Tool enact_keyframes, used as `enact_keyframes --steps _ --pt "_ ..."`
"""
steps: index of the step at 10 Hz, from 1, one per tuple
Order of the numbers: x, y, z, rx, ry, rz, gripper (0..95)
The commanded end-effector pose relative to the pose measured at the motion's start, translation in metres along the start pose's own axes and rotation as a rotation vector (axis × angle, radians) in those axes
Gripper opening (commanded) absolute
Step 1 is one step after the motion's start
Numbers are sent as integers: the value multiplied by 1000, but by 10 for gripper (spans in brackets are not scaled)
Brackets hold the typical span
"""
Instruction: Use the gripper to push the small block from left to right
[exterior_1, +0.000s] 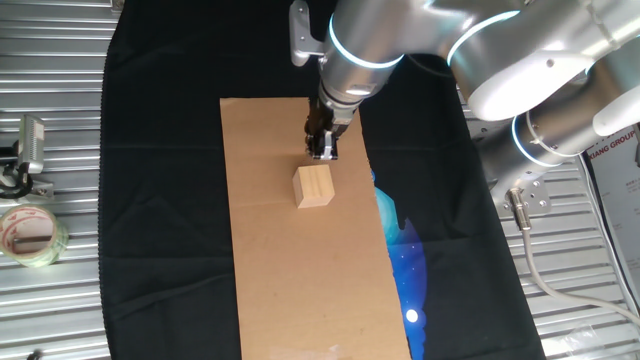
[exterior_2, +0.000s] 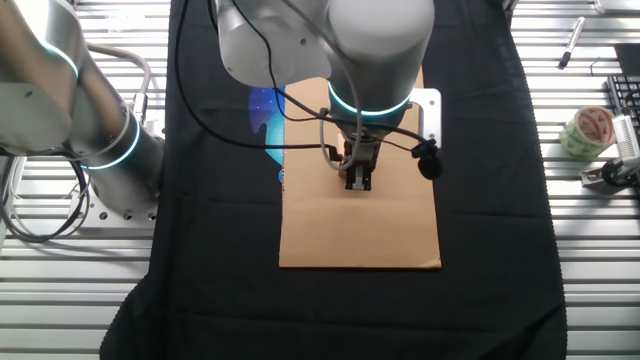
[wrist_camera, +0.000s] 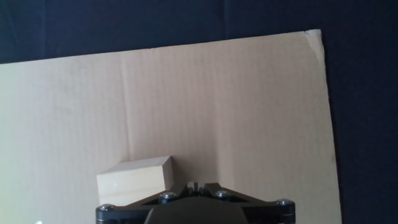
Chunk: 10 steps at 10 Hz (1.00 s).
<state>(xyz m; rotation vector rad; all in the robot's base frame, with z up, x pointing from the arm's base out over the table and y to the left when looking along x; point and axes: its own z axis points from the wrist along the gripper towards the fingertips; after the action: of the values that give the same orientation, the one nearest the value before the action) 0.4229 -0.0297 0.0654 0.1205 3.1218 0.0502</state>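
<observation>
The small block (exterior_1: 313, 186) is a pale wooden cube on the brown cardboard sheet (exterior_1: 300, 290). My gripper (exterior_1: 322, 150) hangs just beyond the block's far side, low over the cardboard, fingers shut with nothing between them. In the hand view the block (wrist_camera: 134, 180) lies at the lower left, close beside the gripper (wrist_camera: 196, 185); whether they touch I cannot tell. In the other fixed view the gripper (exterior_2: 358, 180) points down at the cardboard (exterior_2: 360, 235), and the block is hidden behind the arm.
The cardboard lies on a black cloth (exterior_1: 160, 200). A roll of tape (exterior_1: 30, 235) sits on the metal table at the far left. The base of my silver arm (exterior_1: 560, 130) stands at the right.
</observation>
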Motion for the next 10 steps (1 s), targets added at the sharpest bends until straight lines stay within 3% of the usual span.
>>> enact_keyframes --steps 1,10 --pt "1 0 -2 -1 4 -6 0" --pt "1 0 -2 4 4 -1 0"
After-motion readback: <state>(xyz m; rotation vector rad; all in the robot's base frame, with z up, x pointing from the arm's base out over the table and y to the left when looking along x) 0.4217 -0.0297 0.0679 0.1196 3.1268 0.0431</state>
